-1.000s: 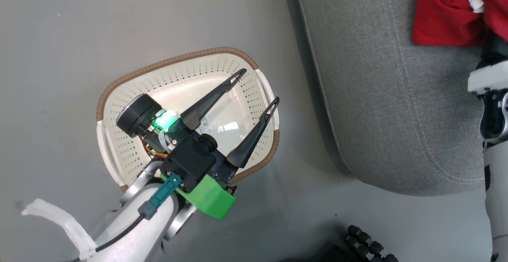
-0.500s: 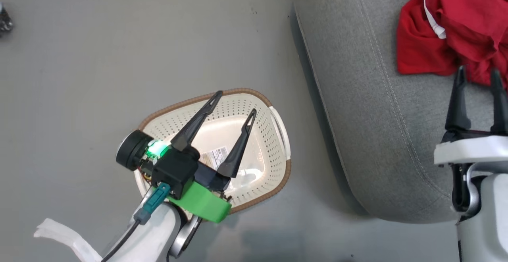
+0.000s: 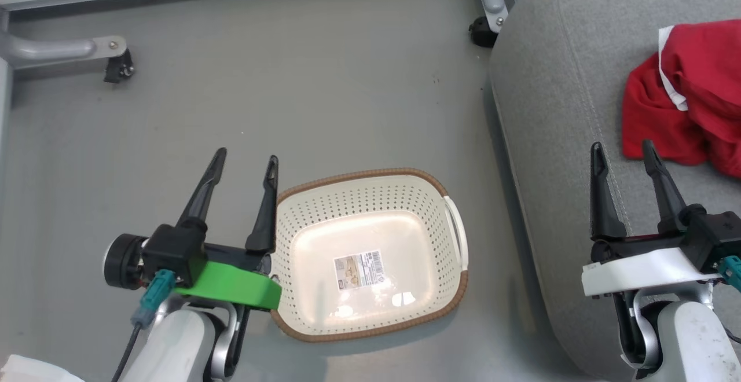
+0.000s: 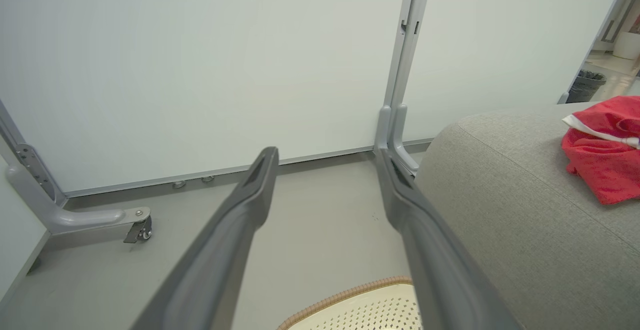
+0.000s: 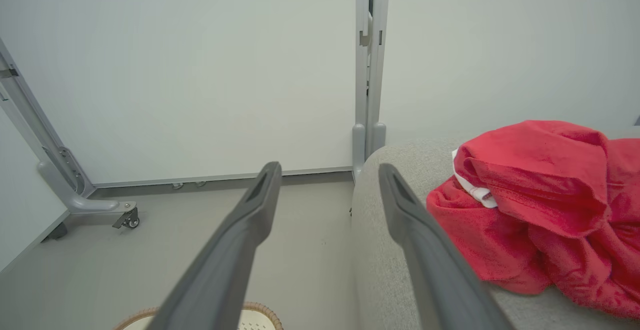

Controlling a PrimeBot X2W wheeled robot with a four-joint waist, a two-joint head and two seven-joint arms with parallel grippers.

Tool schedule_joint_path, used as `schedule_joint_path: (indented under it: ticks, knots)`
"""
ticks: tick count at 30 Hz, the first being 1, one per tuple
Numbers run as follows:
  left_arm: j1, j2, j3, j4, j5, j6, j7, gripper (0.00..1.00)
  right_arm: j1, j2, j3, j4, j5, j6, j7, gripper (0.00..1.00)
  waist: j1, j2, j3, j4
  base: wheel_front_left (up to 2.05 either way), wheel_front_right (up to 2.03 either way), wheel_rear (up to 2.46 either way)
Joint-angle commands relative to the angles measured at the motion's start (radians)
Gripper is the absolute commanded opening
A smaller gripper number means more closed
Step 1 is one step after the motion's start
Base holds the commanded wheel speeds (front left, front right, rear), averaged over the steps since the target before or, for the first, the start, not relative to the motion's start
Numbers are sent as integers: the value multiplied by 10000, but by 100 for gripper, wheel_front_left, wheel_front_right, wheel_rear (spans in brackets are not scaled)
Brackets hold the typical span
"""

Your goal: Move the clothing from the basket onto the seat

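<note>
A: How do the jaws stand?

B: Both wide, gripping nothing. The left gripper [image 3: 246, 156] hovers over the floor [image 3: 289, 81], just left of the basket [image 3: 405, 197]. The right gripper [image 3: 621, 146] hangs above the seat [image 3: 556, 110], fingertips near the clothing [image 3: 689, 110].

A: What might go wrong?

B: I'd say a careless swing of the right fingers could snag the red heap and drag it toward the seat's left edge. The left gripper could knock the basket's rim.

A: How does the clothing lie?

B: It's bunched on the seat, with white trim facing left. It runs out of the head view, so I cannot tell its long axis. The basket, holding just a label [image 3: 359, 269], runs left to right.
</note>
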Motion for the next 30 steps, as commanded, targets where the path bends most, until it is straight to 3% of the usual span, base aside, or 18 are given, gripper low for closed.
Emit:
schedule_joint_path:
  ticks: [1,8,15,30]
  knots:
    - [226,-19,199,-36,-10,51,-46,100,170,-9,79,-95,4,-18,74,100,0,0,-600,640,0,0,0]
    - [987,-111,1527,158,263,0,-43,100,529,-4,371,-245,-111,-16,450,100,0,0,-1108,1096,0,0,0]
    - [1782,-324,2593,217,489,-463,-45,100,1016,0,454,-348,-16,-16,685,100,0,0,-1584,1175,0,0,0]
    - [2714,-862,3370,772,1102,-1379,-44,100,1936,0,752,-581,272,-16,1018,100,0,0,-2353,942,0,0,0]
